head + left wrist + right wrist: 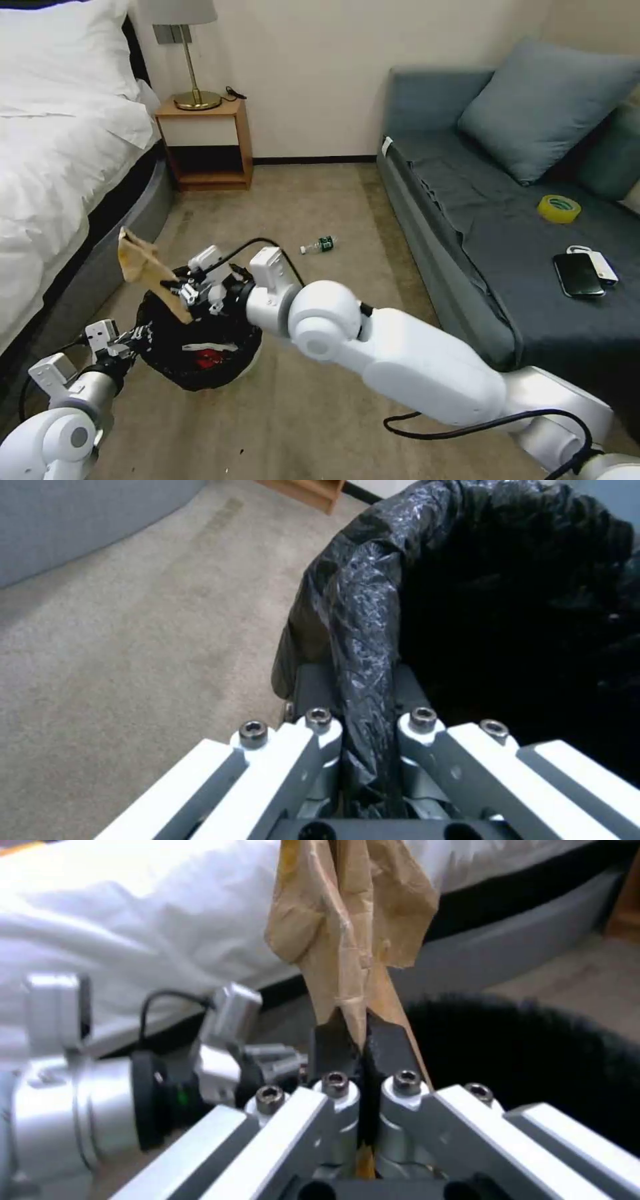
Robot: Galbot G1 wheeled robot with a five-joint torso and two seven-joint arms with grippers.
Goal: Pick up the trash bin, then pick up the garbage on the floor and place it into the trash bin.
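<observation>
1. Head view: the right gripper (pixel 181 293) is clenched on the paper bag (pixel 143 264), held over the far-left rim of the bin (pixel 200 347). The bag sticks up and to the left, toward the bed (pixel 60 153).
2. Head view: the left gripper (pixel 130 347) is clamped on the bin's left rim, at the black liner. The bin stands on the carpet (pixel 320 200) between bed and sofa (pixel 507 220). A red-and-white packet (pixel 210 353) lies inside it.
3. Head view: the bottle (pixel 319 245) lies on the carpet beyond the bin, well apart from it. A tape roll (pixel 559 208) and a phone (pixel 579 275) rest on the sofa.
4. Left wrist view: the left gripper (pixel 368 720) pinches a fold of liner (pixel 363 630) over the rim; carpet (pixel 133 645) lies beside it.
5. Right wrist view: the right gripper (pixel 363 1050) grips the paper bag (pixel 350 925) at its lower end, pads closed on the paper. The bin's dark opening (pixel 533 1050) sits just beside the gripper; the left gripper (pixel 267 1060) is near.
</observation>
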